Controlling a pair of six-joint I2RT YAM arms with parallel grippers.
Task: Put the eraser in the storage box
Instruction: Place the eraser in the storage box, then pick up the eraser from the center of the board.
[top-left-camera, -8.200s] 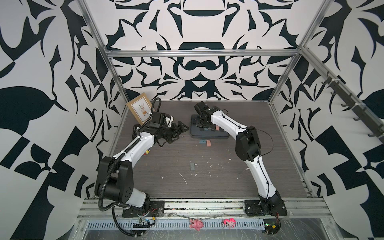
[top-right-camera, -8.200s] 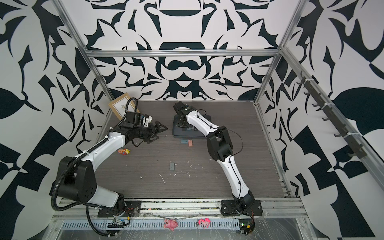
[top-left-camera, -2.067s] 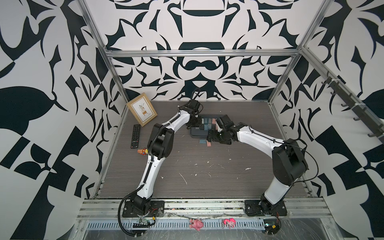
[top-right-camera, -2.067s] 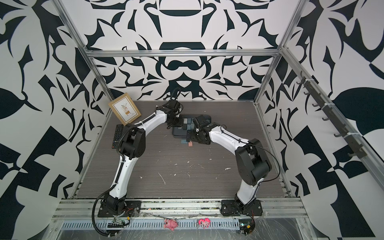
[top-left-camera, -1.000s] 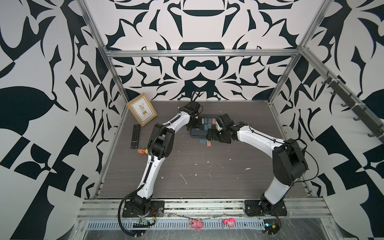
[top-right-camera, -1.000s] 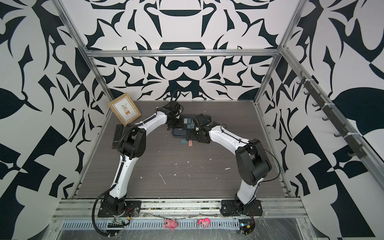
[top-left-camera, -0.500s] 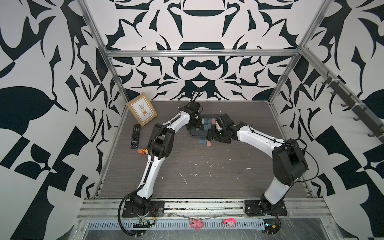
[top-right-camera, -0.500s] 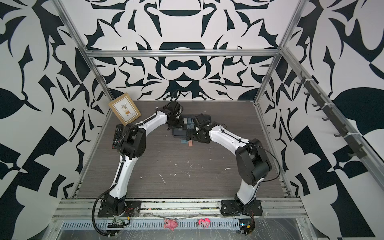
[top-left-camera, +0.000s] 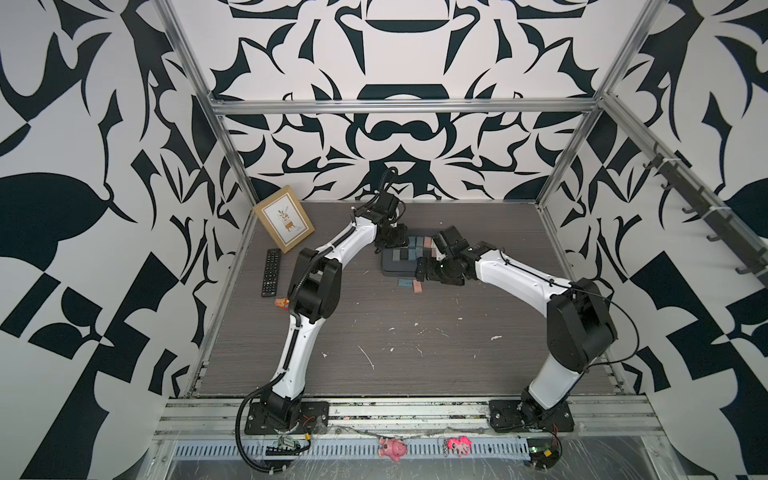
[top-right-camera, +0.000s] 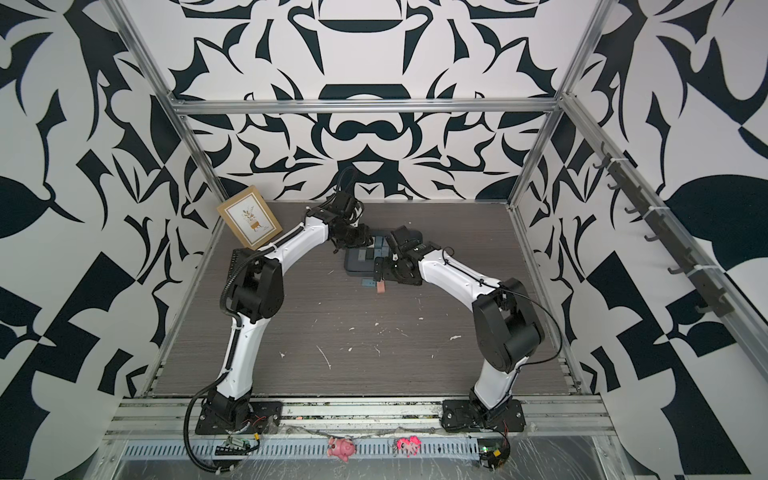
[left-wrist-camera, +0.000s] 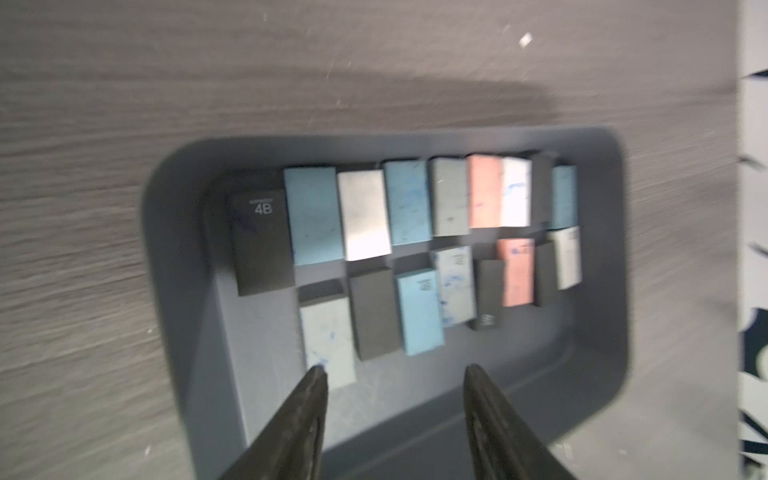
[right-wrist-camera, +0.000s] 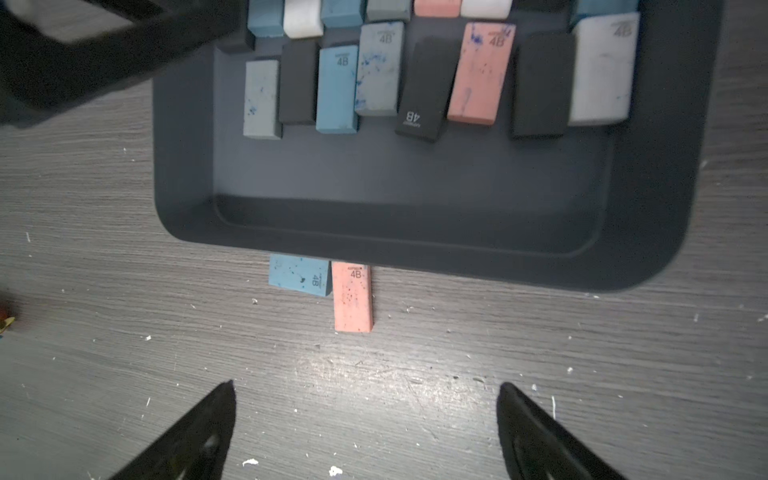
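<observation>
"So, what did your right gripper (right-wrist-camera: 365, 385) have in it?"

"Nothing. Its jaws stood wide apart above the bare table (right-wrist-camera: 124, 353). Straight ahead of the tips lay the pink eraser (right-wrist-camera: 352, 297), its far end at the foot of the storage box (right-wrist-camera: 415, 245) wall, outside it. The blue eraser (right-wrist-camera: 300, 276) was touching one long side."

"And the left gripper (left-wrist-camera: 395, 370)?"

"Parted too, and empty. It hung over the inside of the box, one tip just beside a pale eraser (left-wrist-camera: 328, 336) lying in there."

"How would you have taken the pink one?"

"I judged it best to straddle the end nearest my tips, where the blue one didn't reach. I'd go low, close squarely on the long sides, then lift clear of the rim."
</observation>
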